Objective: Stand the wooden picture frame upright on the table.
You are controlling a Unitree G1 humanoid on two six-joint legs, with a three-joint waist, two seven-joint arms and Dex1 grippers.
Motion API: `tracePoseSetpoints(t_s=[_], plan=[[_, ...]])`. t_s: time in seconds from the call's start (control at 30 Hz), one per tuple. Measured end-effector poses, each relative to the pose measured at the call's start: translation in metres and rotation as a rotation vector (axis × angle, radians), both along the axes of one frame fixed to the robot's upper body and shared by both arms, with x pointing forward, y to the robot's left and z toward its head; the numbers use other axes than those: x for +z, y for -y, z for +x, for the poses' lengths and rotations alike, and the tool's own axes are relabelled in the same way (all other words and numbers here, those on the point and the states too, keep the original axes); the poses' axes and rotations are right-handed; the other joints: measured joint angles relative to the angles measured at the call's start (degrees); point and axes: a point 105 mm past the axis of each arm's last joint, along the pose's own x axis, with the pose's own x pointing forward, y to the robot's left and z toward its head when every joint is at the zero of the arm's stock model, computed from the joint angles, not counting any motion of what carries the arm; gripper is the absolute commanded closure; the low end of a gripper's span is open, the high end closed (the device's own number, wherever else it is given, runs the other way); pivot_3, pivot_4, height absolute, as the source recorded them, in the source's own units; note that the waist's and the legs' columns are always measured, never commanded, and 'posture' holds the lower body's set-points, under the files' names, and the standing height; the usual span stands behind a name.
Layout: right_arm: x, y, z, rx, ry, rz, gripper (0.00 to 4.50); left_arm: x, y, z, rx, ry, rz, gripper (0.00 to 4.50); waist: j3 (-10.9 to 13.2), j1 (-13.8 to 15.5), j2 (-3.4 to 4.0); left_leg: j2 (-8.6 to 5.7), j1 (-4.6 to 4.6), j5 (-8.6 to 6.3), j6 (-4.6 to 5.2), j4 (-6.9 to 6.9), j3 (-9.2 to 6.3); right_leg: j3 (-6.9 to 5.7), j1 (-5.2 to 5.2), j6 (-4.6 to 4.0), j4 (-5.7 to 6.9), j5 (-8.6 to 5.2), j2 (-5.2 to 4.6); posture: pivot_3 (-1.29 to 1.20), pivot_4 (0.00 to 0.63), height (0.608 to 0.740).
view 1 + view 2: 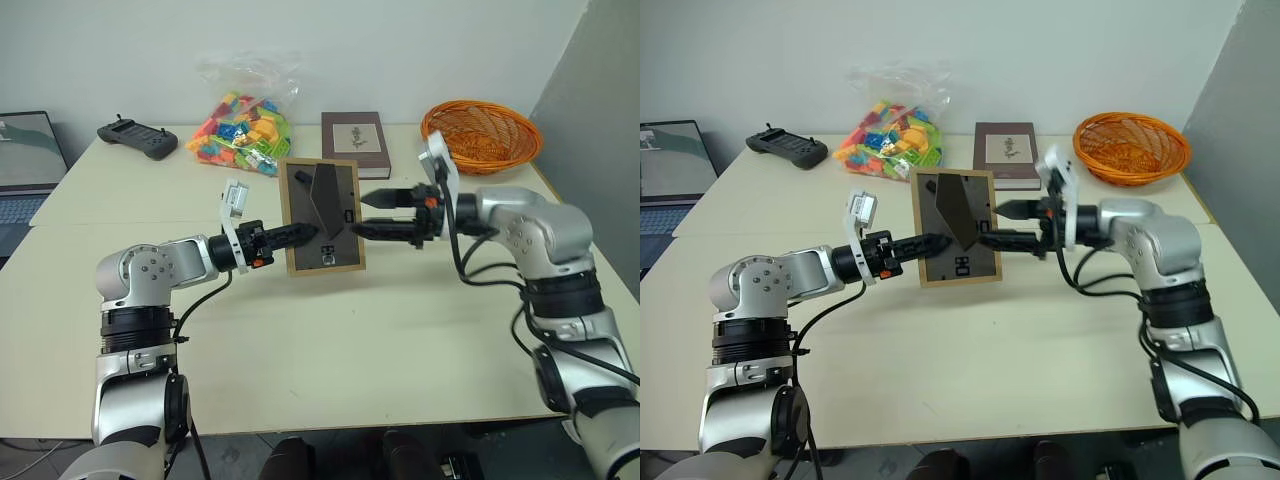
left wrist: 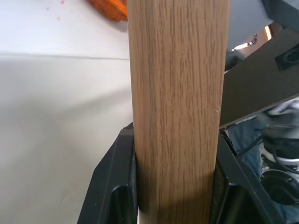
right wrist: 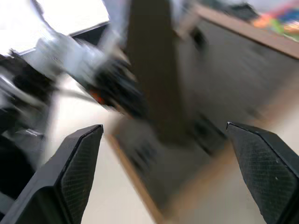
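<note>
2 end effectors flank the wooden picture frame (image 1: 322,215), held above the worktop (image 1: 330,350) with its dark back and fold-out stand (image 1: 325,200) facing us. The left end effector (image 1: 300,235) pinches its side edge; the right end effector (image 1: 378,214) gapes wide beside it, holding nothing. With that 1-sided grip, the frame could twist or tip when set down.
</note>
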Motion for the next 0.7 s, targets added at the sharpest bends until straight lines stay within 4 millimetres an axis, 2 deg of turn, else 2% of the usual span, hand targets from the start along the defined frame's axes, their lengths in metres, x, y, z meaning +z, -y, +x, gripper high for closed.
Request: tracePoseSetpoints(t_s=[0.1,0.2,0.3,0.37,0.47,0.57,0.7], plan=[[-0.015,0.035,0.01,-0.073,0.241,-0.172,0.02,-0.004,-0.002,-0.008,-0.039,-0.133,-0.047,3.21,0.02,-0.23,-0.03,0.02,0.0,0.01,-0.02,0.0,0.02,0.0,-0.01,0.01,0.0,-0.01,0.02,0.0,0.15,0.74],[-0.016,0.063,0.023,-0.143,0.641,-0.376,0.02,-0.004,-0.005,-0.016,-0.087,-0.236,-0.116,3.21,0.03,-0.55,-0.04,0.09,0.07,0.11,-0.19,0.0,0.18,0.06,-0.01,0.01,0.05,-0.01,0.02,0.0,0.15,0.74],[-0.018,0.071,0.026,-0.149,0.964,-0.488,0.02,-0.002,-0.01,-0.021,-0.114,-0.28,-0.15,3.21,0.03,-0.86,-0.05,0.19,0.14,0.19,-0.33,-0.01,0.32,0.16,-0.05,0.01,0.09,-0.01,0.08,0.0,0.15,0.74],[-0.018,0.057,0.021,-0.084,1.164,-0.503,0.02,0.001,-0.01,-0.024,-0.136,-0.298,-0.167,3.21,0.03,-1.07,-0.05,0.21,0.13,0.25,-0.44,-0.02,0.45,0.29,-0.14,0.01,0.15,-0.01,0.09,0.0,0.15,0.74],[-0.006,0.017,0.008,0.038,1.431,-0.417,0.02,0.002,-0.007,-0.026,-0.162,-0.333,-0.196,3.21,0.05,-1.15,-0.08,0.18,0.1,0.34,-0.6,-0.01,0.64,0.56,-0.39,0.01,0.37,-0.02,0.1,0.0,0.15,0.74],[-0.001,-0.008,0.004,0.09,1.57,-0.363,0.02,0.003,-0.002,-0.03,-0.187,-0.346,-0.205,3.21,0.05,-0.99,-0.1,0.16,0.11,0.36,-0.63,0.02,0.67,0.63,-0.42,0.0,0.41,-0.02,0.1,0.0,0.15,0.74],[-0.012,-0.026,0.003,0.133,1.649,-0.334,0.02,0.01,0.002,-0.035,-0.216,-0.337,-0.234,3.21,0.05,-0.45,-0.11,0.09,0.11,0.36,-0.63,0.03,0.72,0.74,-0.43,0.0,0.42,-0.02,0.08,0.0,0.15,0.74]])
